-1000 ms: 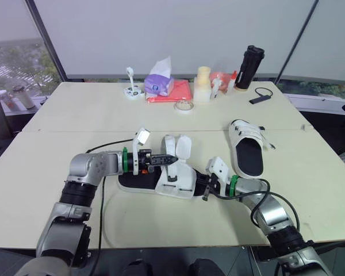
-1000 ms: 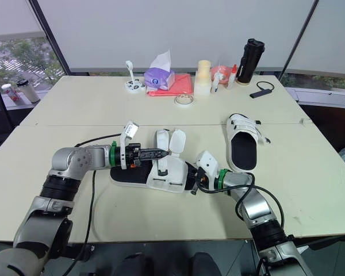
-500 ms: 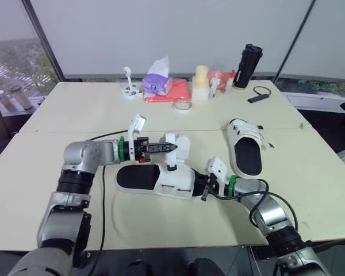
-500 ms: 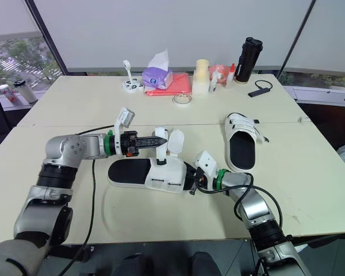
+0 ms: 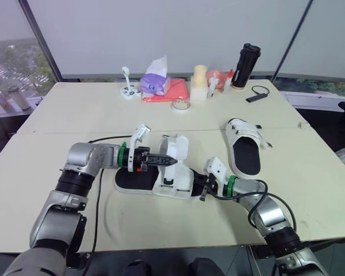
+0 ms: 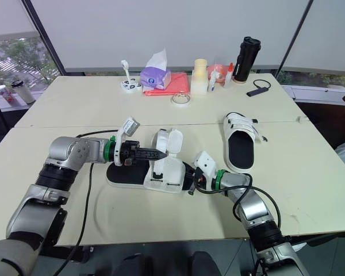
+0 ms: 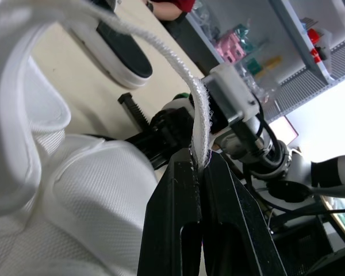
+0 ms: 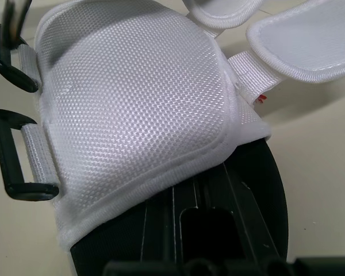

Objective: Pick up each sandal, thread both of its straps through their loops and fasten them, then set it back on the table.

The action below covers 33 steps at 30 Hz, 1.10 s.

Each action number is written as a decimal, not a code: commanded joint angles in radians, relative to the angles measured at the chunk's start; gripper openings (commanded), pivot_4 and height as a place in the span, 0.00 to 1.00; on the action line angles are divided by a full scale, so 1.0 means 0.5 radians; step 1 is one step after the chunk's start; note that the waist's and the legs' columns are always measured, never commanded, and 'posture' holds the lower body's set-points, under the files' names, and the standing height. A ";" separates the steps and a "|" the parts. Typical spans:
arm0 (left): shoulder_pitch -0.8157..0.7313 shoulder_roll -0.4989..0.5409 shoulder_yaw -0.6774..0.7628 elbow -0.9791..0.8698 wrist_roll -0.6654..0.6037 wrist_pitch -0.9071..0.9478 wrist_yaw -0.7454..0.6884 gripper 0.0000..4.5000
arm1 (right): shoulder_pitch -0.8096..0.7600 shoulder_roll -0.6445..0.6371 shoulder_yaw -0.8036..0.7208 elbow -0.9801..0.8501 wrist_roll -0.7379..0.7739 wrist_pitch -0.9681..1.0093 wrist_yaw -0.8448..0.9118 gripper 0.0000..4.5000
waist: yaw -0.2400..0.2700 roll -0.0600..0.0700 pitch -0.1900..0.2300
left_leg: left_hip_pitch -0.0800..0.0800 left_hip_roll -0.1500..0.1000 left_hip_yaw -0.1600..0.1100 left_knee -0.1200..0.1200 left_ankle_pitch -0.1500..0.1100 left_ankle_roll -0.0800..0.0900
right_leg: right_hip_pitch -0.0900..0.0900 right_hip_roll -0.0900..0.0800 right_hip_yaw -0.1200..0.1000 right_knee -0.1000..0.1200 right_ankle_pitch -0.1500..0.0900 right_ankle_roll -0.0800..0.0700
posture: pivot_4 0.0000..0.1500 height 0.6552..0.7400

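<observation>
A white sandal with a black sole (image 5: 171,181) lies near the table's front edge. My left gripper (image 5: 168,160) reaches over it from the left and is shut on one white strap (image 7: 198,115), which is pinched between the fingers (image 7: 172,230). Another wide strap flap (image 5: 177,147) stands up behind. My right gripper (image 5: 205,187) is at the sandal's right end, shut on the black sole (image 8: 218,195). Two black loops (image 8: 14,167) hang empty on the upper's side. The second sandal (image 5: 245,146) lies flat to the right.
At the back of the table stand a purple tissue box (image 5: 156,85), a red cloth (image 5: 173,92), a tape roll (image 5: 181,104), a cream container (image 5: 200,83) and a black bottle (image 5: 244,66). A black cable (image 5: 100,192) trails from my left arm.
My left gripper lifted the strap up and back half a second ago, then came down lower over the sandal, still holding it. The right gripper stayed on the sole.
</observation>
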<state>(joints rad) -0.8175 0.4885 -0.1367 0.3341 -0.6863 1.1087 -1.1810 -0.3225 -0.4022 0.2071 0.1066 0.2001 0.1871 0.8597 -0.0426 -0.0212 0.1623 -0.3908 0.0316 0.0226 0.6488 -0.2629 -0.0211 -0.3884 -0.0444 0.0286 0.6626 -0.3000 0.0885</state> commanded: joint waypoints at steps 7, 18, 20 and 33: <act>0.041 0.036 -0.019 -0.053 0.029 -0.012 -0.103 0.01 | 0.057 0.011 0.078 0.107 -0.078 0.096 -0.013 0.00 | -0.002 0.000 0.000 | 0.000 0.000 0.000 0.000 0.000 0.000 | 0.000 0.000 0.000 0.000 0.000 0.000 | 1.00 1.00; 0.123 0.052 -0.113 -0.191 0.149 -0.150 -0.115 0.01 | 0.051 0.020 0.072 0.123 -0.083 0.083 -0.023 0.00 | -0.003 0.000 0.000 | 0.000 0.001 0.000 -0.001 0.000 0.000 | -0.001 -0.001 0.001 0.000 0.000 -0.001 | 1.00 1.00; 0.134 0.072 -0.128 -0.221 0.149 -0.158 -0.144 0.01 | 0.051 0.020 0.071 0.126 -0.083 0.083 -0.024 0.00 | -0.003 0.000 0.000 | 0.000 0.001 0.000 -0.001 0.000 0.000 | -0.001 -0.001 0.001 0.000 -0.001 -0.001 | 1.00 1.00; 0.218 0.125 -0.098 -0.308 0.163 -0.194 -0.134 0.31 | 0.045 0.028 0.075 0.153 -0.090 0.068 -0.020 0.00 | -0.004 0.000 0.000 | 0.000 0.002 0.000 -0.002 0.000 0.000 | -0.002 -0.001 0.001 0.000 -0.001 -0.002 | 1.00 1.00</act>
<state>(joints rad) -0.7119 0.5439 -0.2161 0.2101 -0.6006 1.0277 -1.2571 -0.3258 -0.3944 0.2071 0.1107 0.1997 0.1886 0.8596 -0.0448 -0.0214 0.1624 -0.3908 0.0325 0.0225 0.6479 -0.2629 -0.0210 -0.3891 -0.0448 0.0289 0.6626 -0.3004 0.0875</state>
